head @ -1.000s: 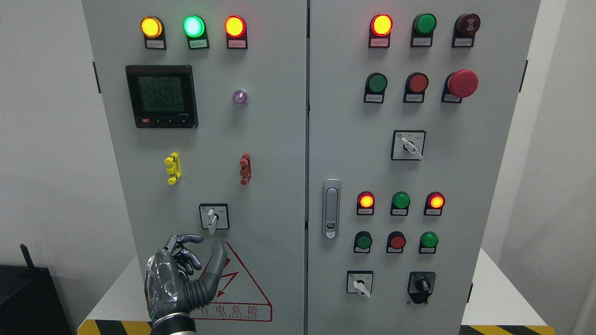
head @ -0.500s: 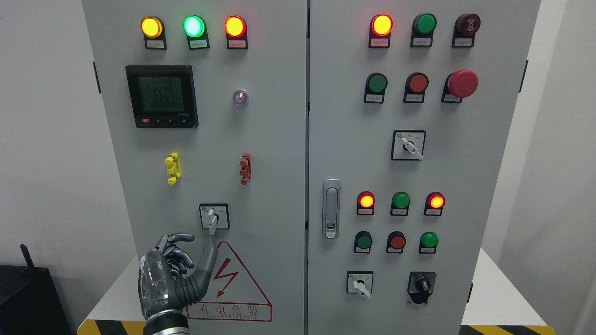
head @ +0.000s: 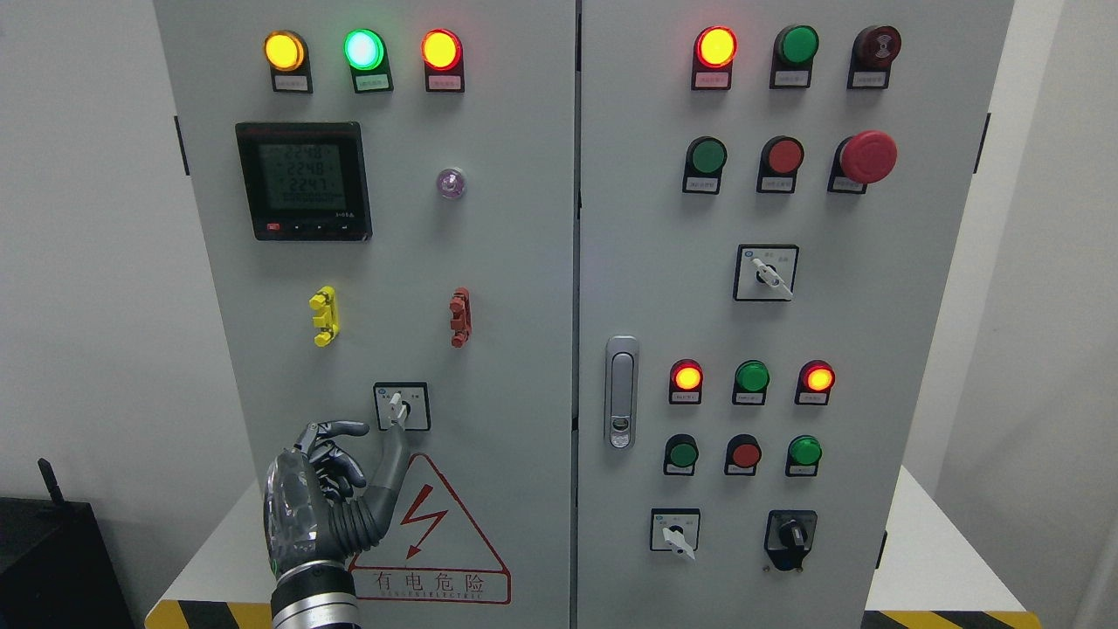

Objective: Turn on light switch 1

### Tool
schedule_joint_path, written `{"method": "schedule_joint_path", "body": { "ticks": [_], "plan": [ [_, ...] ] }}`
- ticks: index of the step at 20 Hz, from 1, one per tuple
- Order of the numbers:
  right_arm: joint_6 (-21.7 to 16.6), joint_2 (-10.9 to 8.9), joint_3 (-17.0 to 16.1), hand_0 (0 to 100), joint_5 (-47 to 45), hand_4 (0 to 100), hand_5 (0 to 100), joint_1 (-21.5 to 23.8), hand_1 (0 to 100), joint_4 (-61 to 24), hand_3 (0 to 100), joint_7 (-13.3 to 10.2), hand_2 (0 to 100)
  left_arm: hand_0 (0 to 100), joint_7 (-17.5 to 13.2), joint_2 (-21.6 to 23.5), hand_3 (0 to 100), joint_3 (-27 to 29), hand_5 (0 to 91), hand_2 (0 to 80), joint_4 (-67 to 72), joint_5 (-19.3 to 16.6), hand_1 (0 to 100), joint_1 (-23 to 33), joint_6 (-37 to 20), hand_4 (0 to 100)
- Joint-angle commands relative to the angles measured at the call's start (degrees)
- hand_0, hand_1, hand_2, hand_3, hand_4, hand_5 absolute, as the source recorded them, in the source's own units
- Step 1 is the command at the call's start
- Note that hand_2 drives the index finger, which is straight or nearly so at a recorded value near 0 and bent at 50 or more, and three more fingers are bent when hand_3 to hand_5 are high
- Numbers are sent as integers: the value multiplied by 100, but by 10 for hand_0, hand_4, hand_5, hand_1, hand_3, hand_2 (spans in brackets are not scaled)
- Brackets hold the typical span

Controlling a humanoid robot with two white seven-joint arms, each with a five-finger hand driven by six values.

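Nearest, the left hand (head: 327, 502) is seen rising from the bottom edge at the lower left, its fingers (head: 336, 463) curled inward while the thumb is stretched upward. Nothing is gripped; the thumb tip is placed at the lower end of the lever of the rotary switch (head: 402, 406), though actual contact cannot be judged. That switch is mounted low on the left door of the grey cabinet (head: 507, 262), just above the red warning triangle (head: 437, 533). Higher up, a yellow clip (head: 324, 316) and a red clip (head: 460, 317) are fixed, then a digital meter (head: 303, 181), and three lit lamps (head: 363, 50) at the top.
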Motion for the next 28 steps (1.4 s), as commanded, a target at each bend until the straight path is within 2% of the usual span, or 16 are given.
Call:
{"method": "schedule_joint_path", "body": {
  "ticks": [1, 21, 28],
  "plan": [
    [0, 0, 62, 120, -35, 0, 0, 2, 389, 0, 0, -2, 0, 203, -10, -4, 969, -53, 882, 475, 121, 58, 604, -37, 21, 975],
    [0, 0, 62, 120, -35, 0, 0, -7, 389, 0, 0, -2, 0, 178, -107, -4, 1000, -97, 882, 523, 226, 76, 601, -247, 48, 994],
    [0, 0, 62, 120, -35, 0, 0, 2, 389, 0, 0, -2, 0, 170, -107, -4, 1000, -97, 882, 534, 244, 85, 596, -291, 232, 995]
  ]
}}
